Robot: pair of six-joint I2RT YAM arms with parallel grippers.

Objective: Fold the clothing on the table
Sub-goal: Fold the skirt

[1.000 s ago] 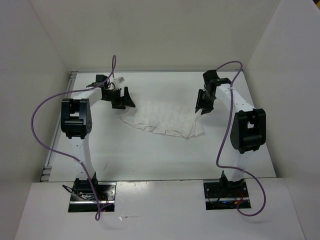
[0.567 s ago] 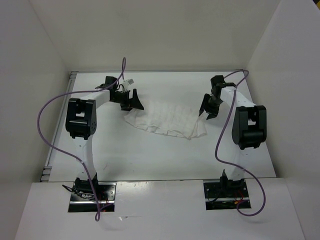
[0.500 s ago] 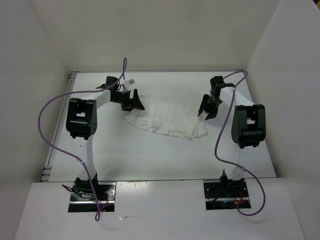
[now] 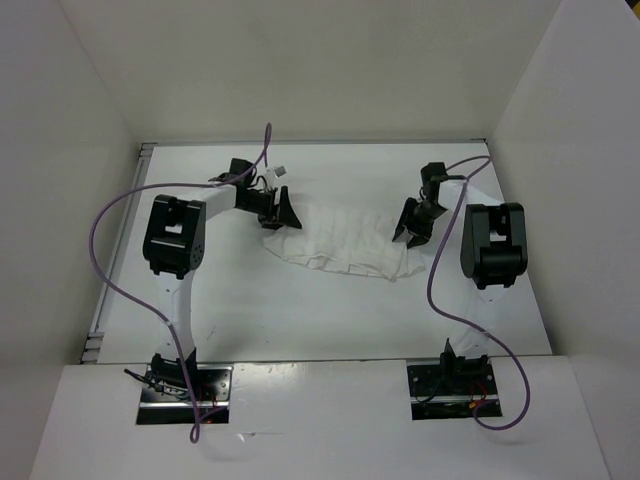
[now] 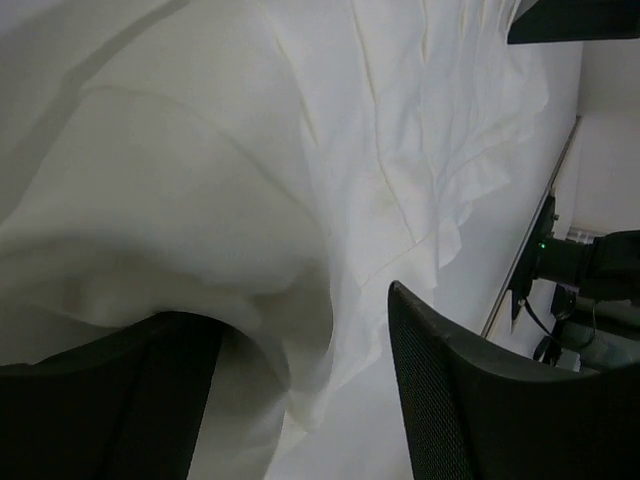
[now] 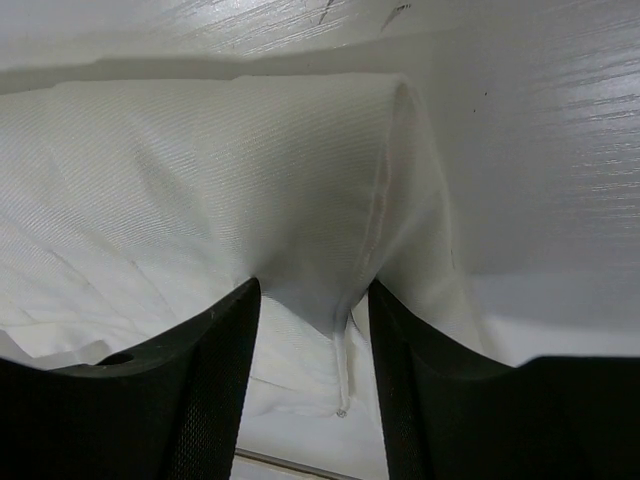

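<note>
Both end effectors [image 4: 278, 212] [image 4: 416, 226] open around clothing [image 4: 340, 240] edges

You see the clothing [image 4: 345, 240] mid-table [image 4: 300, 310], left gripper [image 4: 283, 215] at its nine o'clock, right gripper [image 4: 415, 228] at three.

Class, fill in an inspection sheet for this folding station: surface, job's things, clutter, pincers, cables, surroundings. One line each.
Surface: table, glossy white, metal edge on the left.
Job's things: clothing, white, creased, lying rumpled between the arms.
Clutter: nothing seen.
Pincers: left pincer at the garment's left end, fabric bunched between its fingers; right pincer at the right end, a fold between its fingers.
Cables: purple cables loop from both arms to their bases.
Surroundings: white walls on three sides.
</note>
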